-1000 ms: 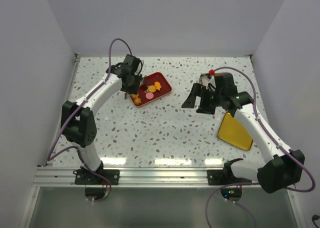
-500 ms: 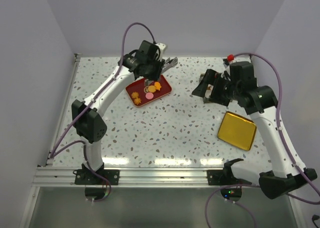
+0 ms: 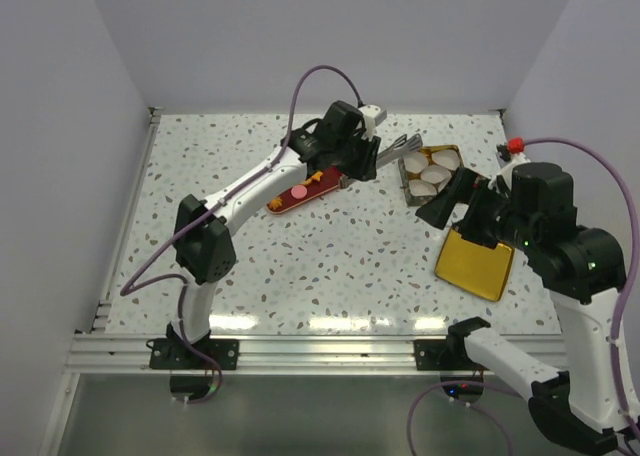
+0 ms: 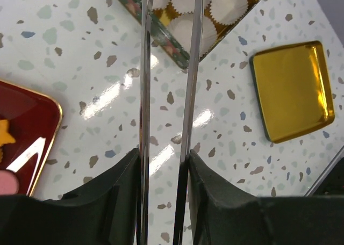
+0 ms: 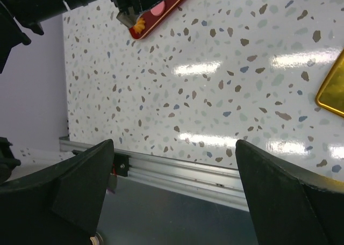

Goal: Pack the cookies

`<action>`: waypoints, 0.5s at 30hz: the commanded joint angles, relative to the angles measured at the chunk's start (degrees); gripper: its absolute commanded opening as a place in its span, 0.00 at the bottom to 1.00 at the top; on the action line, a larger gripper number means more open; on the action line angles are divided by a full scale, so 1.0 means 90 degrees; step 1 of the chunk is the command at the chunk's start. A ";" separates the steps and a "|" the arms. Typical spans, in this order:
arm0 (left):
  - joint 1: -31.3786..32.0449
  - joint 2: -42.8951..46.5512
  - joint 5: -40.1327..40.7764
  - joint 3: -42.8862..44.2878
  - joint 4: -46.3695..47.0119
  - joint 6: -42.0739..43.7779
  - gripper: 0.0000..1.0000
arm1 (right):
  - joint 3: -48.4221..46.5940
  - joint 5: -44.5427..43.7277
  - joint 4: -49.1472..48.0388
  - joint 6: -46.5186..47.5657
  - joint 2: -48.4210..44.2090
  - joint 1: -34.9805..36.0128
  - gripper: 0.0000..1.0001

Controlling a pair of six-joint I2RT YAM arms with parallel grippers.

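The cookies lie in a red tray (image 3: 285, 198): a pink cookie (image 3: 298, 190) and two orange cookies (image 3: 315, 179) show, the others are hidden by my left arm. The left wrist view shows the tray's corner (image 4: 27, 121) with an orange star cookie (image 4: 4, 135). The right wrist view shows the tray (image 5: 172, 0) and an orange cookie (image 5: 140, 23). My left gripper (image 3: 365, 156) (image 4: 164, 155) is shut on metal tongs (image 3: 395, 146) (image 4: 144, 94), whose tips reach towards a gold tin (image 3: 410, 189) (image 4: 126, 0) lined with white paper cups (image 3: 435, 174). My right gripper (image 3: 462, 211) (image 5: 174, 186) is open, empty and raised.
A yellow lid (image 3: 472, 261) (image 4: 293, 89) (image 5: 333, 89) lies flat at the right, below my right gripper. The aluminium rail (image 5: 188, 172) marks the table's near edge. White walls close in the back and both sides.
My left arm swung right from over the red tray towards the gold tin, tongs in hand. My right arm lifted and moved to the right, uncovering the tin.
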State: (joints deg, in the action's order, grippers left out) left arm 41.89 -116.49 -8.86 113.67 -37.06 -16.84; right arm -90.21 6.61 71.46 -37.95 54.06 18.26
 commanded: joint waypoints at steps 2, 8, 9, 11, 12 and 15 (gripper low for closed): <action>0.0238 -0.0230 -0.0042 0.0250 0.0846 -0.0472 0.38 | -0.0269 -0.0227 0.0770 0.0047 -0.0167 -0.0017 0.99; 0.0355 -0.0660 0.0261 0.0280 0.0992 -0.0863 0.38 | -0.0483 -0.0334 0.1112 0.0174 -0.0333 -0.0017 0.99; 0.0375 -0.0699 0.0339 0.0300 0.1022 -0.0912 0.38 | -0.0532 -0.0344 0.1171 0.0194 -0.0333 -0.0017 0.99; 0.0394 -0.0787 0.0564 0.0319 0.1080 -0.0970 0.37 | -0.0659 -0.0422 0.1346 0.0291 -0.0362 -0.0017 0.99; 0.0395 -0.0826 0.0623 0.0368 0.1080 -0.0990 0.38 | -0.0698 -0.0461 0.1395 0.0330 -0.0372 -0.0008 0.99; 0.0404 -0.1002 0.0809 0.0583 0.1042 -0.0971 0.38 | -0.0806 -0.0627 0.1552 0.0477 -0.0411 -0.0017 0.99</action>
State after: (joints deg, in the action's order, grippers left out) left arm 45.34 -125.54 -4.43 114.24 -31.83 -24.12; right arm -95.04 3.38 76.71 -35.88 51.09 18.26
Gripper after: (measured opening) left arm 0.411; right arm 0.986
